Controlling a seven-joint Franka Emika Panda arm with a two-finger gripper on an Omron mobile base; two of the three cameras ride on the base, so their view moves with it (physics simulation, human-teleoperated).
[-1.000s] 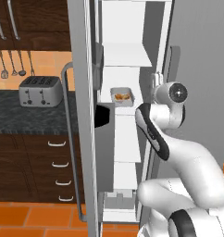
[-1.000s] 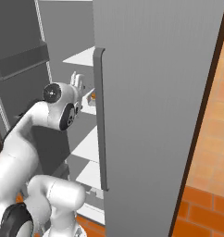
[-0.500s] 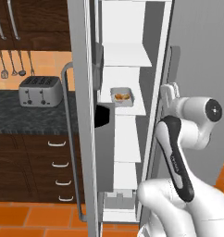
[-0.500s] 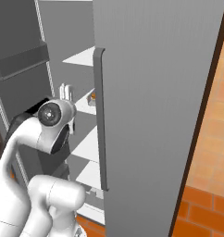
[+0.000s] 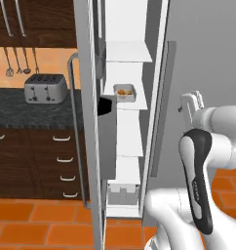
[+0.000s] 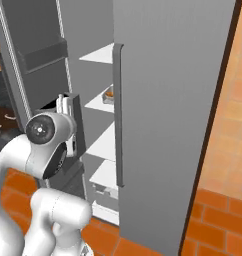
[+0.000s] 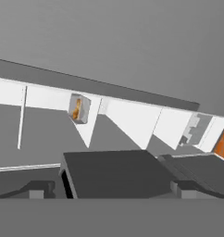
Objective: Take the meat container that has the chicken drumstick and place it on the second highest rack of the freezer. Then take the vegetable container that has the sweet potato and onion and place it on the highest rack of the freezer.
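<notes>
Arm pulled back from freezer (image 5: 134, 29); grey meat container (image 5: 125, 93) shelved, drumstick (image 5: 122, 91) inside.

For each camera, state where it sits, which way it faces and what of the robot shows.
Left base view: behind the arm's left, facing the open freezer; arm at lower right, gripper raised.
Right base view: behind its right, facing the closed door beside the freezer; arm at lower left.
Hand view: on the hand, rolled, facing the shelves; finger tips at bottom.
All share the meat container on its shelf.
</notes>
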